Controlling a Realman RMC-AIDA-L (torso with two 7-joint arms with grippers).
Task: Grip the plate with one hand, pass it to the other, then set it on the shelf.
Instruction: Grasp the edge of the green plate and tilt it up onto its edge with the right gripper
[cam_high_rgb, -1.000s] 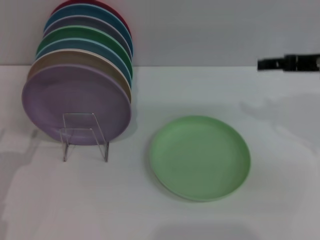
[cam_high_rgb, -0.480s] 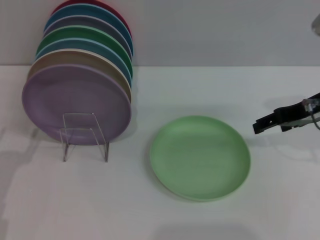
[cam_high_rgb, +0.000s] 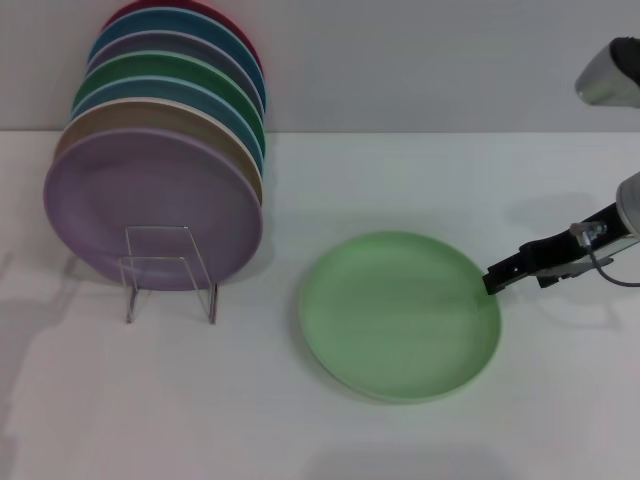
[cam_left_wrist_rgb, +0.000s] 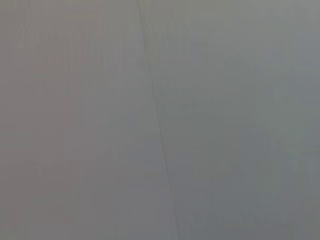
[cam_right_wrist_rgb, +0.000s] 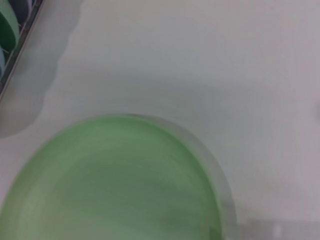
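We see the plate (cam_high_rgb: 400, 315) flat on the desk (cam_high_rgb: 320, 440), near its middle. Right gripper (cam_high_rgb: 492, 282) just at its rim toward the right edge; it's open. Nothing gripped yet; handover & shelf (cam_high_rgb: 170, 272) at far-left corner remain. Left gripper not seen.

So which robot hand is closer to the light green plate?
The right. The right gripper has its tip at the right edge of the pale green plate lying flat on the table. The left gripper is out of sight in every view.
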